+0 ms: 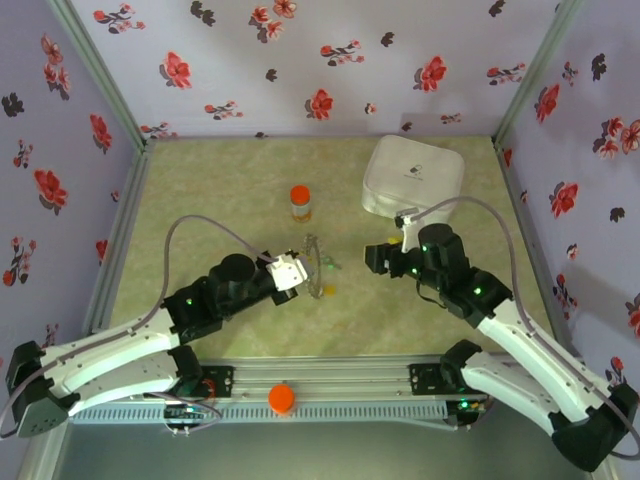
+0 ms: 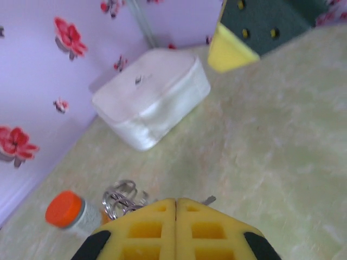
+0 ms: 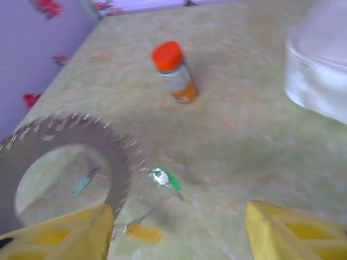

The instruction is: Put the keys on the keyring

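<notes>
The keyring (image 1: 316, 266) is held upright in the air over mid-table, with my left gripper (image 1: 296, 270) shut on it. In the left wrist view that gripper's (image 2: 176, 201) yellow jaws are pressed together, and small metal loops (image 2: 122, 196) stick out to their left. In the right wrist view the dark fringed keyring (image 3: 70, 130) is at left, and a teal key (image 3: 82, 184) shows through its hole. A green key (image 3: 167, 179) and a yellow key (image 3: 142, 233) lie on the mat below it. My right gripper (image 3: 176, 238) is open to the right of them, with nothing between its fingers.
An orange-capped small bottle (image 1: 300, 203) stands just behind the ring. A white square box (image 1: 412, 178) sits at the back right, behind my right gripper (image 1: 370, 258). An orange cap (image 1: 281, 398) rests on the front rail. Flowered walls close in three sides.
</notes>
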